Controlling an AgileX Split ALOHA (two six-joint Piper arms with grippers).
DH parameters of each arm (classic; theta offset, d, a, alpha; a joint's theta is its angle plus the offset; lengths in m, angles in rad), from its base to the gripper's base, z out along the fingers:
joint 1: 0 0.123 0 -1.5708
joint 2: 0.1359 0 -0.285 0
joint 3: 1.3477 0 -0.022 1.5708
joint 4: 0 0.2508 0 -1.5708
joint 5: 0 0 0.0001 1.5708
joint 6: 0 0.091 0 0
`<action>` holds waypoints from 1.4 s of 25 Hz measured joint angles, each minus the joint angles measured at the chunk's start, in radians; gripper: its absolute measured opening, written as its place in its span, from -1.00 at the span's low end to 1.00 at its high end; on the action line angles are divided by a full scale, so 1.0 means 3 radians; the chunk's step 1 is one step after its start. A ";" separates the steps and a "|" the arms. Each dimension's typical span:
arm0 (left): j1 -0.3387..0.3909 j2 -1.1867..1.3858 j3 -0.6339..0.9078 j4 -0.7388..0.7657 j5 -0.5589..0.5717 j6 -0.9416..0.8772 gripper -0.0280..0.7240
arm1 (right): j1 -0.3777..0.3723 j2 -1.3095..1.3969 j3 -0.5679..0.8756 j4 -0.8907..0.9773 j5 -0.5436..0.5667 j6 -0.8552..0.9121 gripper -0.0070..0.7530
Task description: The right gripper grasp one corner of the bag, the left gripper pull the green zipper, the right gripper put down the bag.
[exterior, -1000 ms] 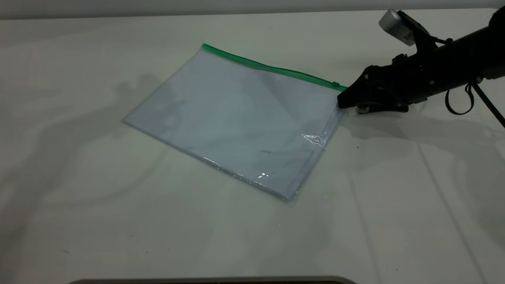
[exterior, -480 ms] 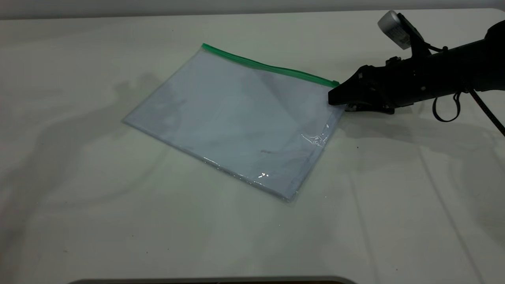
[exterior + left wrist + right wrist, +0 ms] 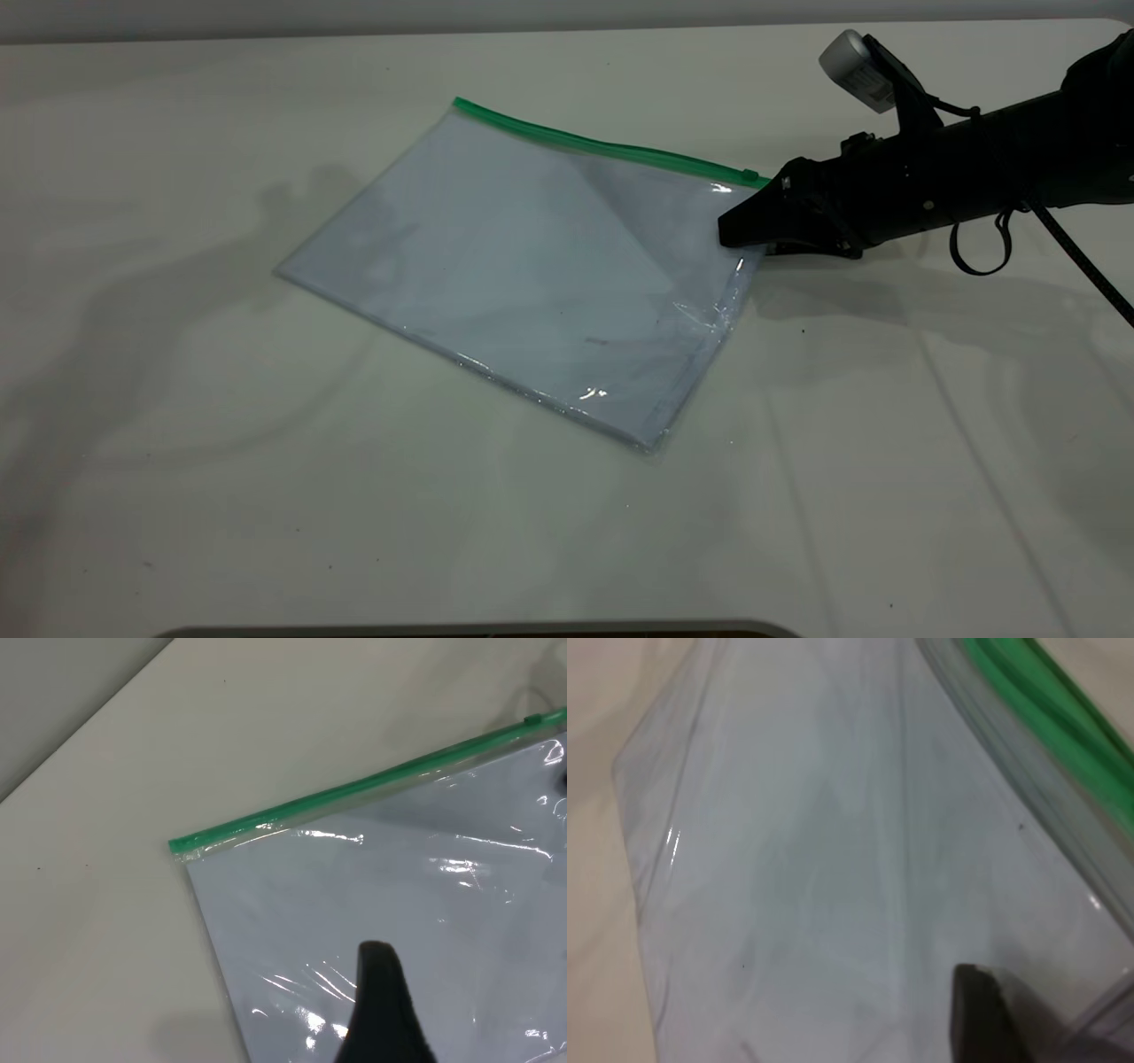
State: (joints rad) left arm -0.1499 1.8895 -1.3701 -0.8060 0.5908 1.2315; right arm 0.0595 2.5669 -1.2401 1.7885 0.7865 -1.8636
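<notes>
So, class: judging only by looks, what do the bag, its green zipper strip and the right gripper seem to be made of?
The bag: thin, clear, glossy plastic film, going by the glints and creases, with pale sheets, probably paper, showing through. The green zipper: apparently a moulded plastic strip, opaque with a slight sheen. The right gripper: matte black, probably hard plastic or coated metal; the look does not settle which.

- Table (image 3: 266,532): pale, matte top, lying under everything.
- Bag (image 3: 523,275): clear pouch with pale sheets inside, resting flat on the table.
- Green zipper (image 3: 602,149): running along the bag's far long edge.
</notes>
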 joint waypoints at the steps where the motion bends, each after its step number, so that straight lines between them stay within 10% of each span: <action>1: 0.0000 0.0000 0.0000 0.0000 0.0000 0.0000 0.62 | 0.0000 0.0000 0.0000 0.0000 -0.0004 0.0000 -0.02; 9: 0.0000 0.0000 0.0000 0.0000 -0.0003 0.0000 0.62 | 0.0000 0.0000 0.0000 0.0000 0.0013 -0.0097 -0.86; 35: -0.0697 0.0626 -0.0358 -0.0026 -0.0280 0.0934 0.61 | 0.0320 -0.0865 -0.0004 -0.1133 -0.0754 -0.0084 -0.89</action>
State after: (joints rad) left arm -0.3589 2.0772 -1.4775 -0.8137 0.5069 1.5118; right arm 0.1556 2.3075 -1.2413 1.4486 0.5604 -1.8889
